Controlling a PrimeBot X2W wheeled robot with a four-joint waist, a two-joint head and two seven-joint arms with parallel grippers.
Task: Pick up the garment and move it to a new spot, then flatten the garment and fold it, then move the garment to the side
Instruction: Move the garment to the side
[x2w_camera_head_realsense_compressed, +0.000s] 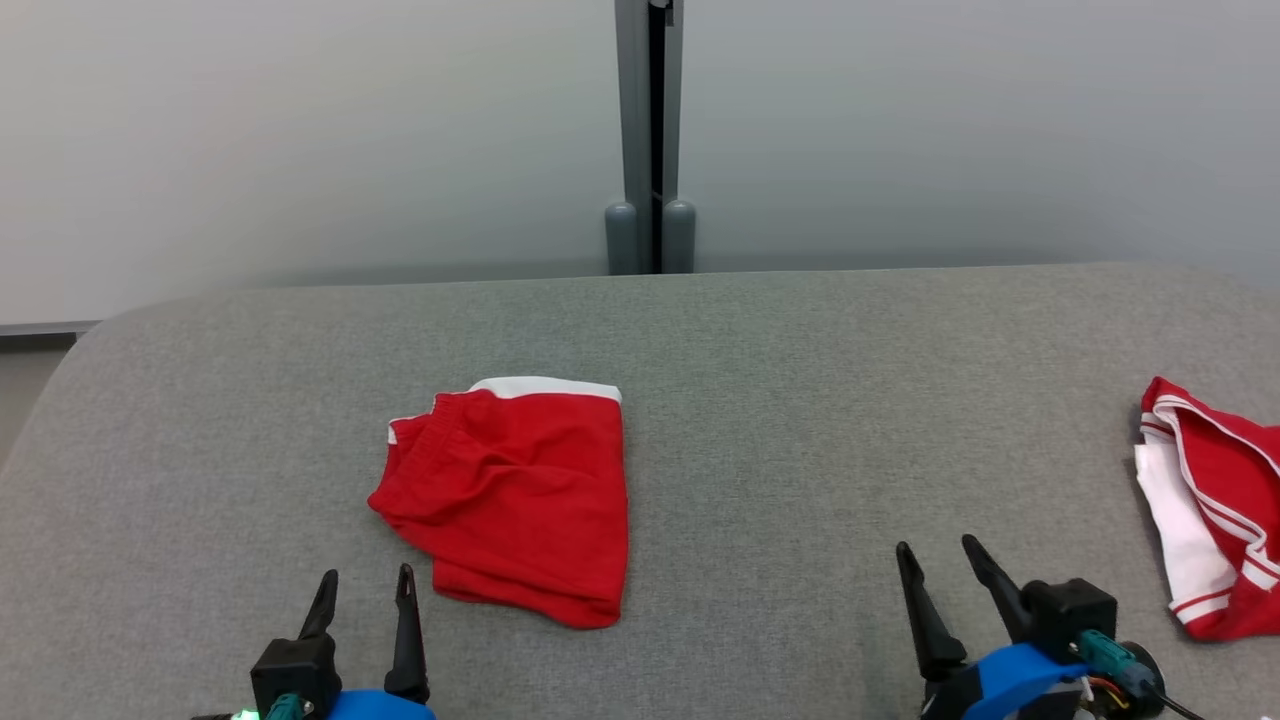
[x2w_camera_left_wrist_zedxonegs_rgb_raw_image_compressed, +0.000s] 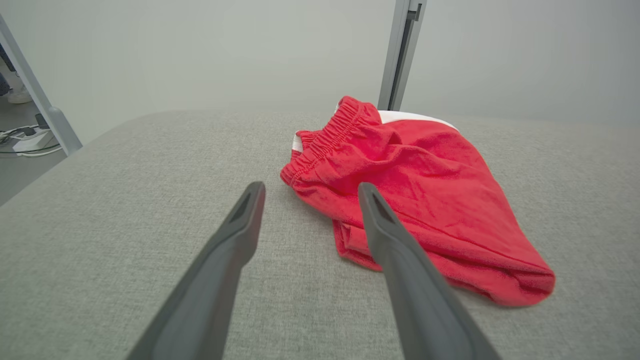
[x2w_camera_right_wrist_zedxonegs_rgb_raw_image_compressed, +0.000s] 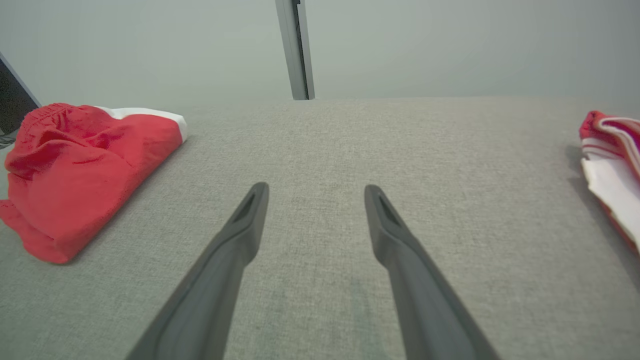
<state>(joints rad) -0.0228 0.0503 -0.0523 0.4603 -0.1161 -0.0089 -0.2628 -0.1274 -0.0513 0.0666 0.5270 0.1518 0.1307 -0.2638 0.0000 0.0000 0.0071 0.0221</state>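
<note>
Garment (x2w_camera_head_realsense_compressed: 515, 495): red shorts lying folded on the grey cloth-covered desk (x2w_camera_head_realsense_compressed: 800, 400), a little toward 9 o'clock from the middle of the head view. The cloth is plain bright red and softly creased. A puckered elastic waistband runs along the corner at 10 o'clock, and a white band shows along the far edge at 12 o'clock. The edge at 3 o'clock is straight and smooth. The near edge at 6 o'clock shows stacked layers, with one red layer sticking out from under the top one.

The left gripper (x2w_camera_head_realsense_compressed: 367, 572) sits at 7 o'clock from the garment, close to its near corner but apart from it. Its fingers are spread wide and hold nothing. In the left wrist view, grey desk shows between the fingers and the waistband lies just beyond their tips. The right gripper (x2w_camera_head_realsense_compressed: 935, 543) is at about 4 o'clock from the garment, well apart from it. Its fingers are also spread wide and empty, over bare desk.

A second piece of clothing (x2w_camera_head_realsense_compressed: 1215, 520), red with white panels and thin white stripes, lies at the desk's 3 o'clock edge, partly cut off by the frame. A grey upright post (x2w_camera_head_realsense_compressed: 650, 140) stands behind the desk at 12 o'clock, against a pale wall (x2w_camera_head_realsense_compressed: 300, 140).
</note>
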